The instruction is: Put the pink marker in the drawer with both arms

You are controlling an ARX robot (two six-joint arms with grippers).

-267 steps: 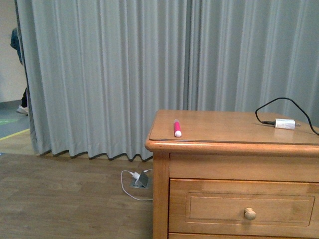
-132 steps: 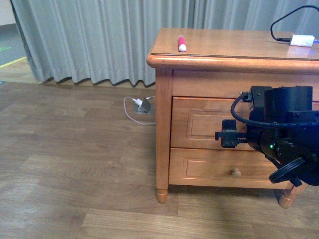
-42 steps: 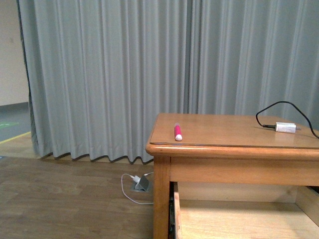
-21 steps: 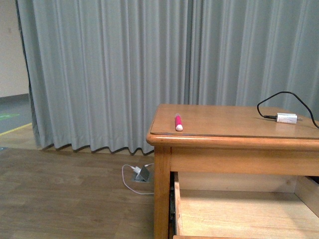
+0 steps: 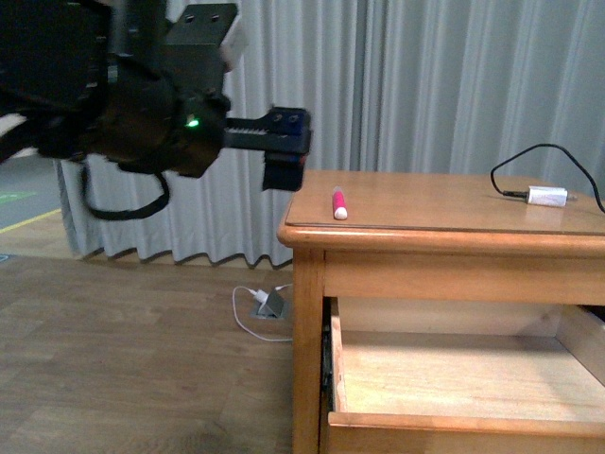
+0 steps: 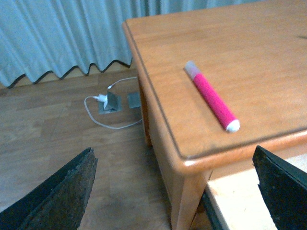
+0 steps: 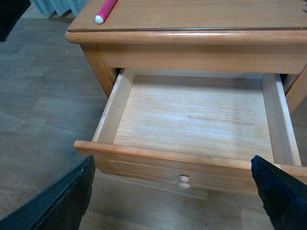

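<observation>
**Front view.** New since half a second ago: one black left arm (image 5: 142,123) filling the upper left, green light lit, reaching toward the left edge of the cabinet (image 5: 397,274). Spread of its jaws: cannot tell from here. Also newly in frame: the front rim of the drawer (image 5: 454,424), pulled out with its pale inside showing. Unmoved: one pink marker (image 5: 337,203) on the cabinet top near the left front corner, white end toward the camera, not yet in the drawer. One white box (image 5: 547,196) with a black cable on the right of the top, well apart from the marker. One plug (image 5: 269,305) with a white cord on the floor by the grey curtain (image 5: 425,85).

**Left wrist view.** One left gripper (image 6: 172,160), two dark fingers (image 6: 62,191) spread wide, holding nothing, touching nothing. Marker (image 6: 211,96) flat on the wood beyond them, white tip just short of the front edge.

**Right wrist view.** One right gripper (image 7: 171,163), its fingers (image 7: 283,196) likewise wide apart and empty, clear of the drawer. One drawer (image 7: 144,155) open below the top, one round knob (image 7: 183,181) on its front. Marker (image 7: 105,10) up on the top, near the corner.
</observation>
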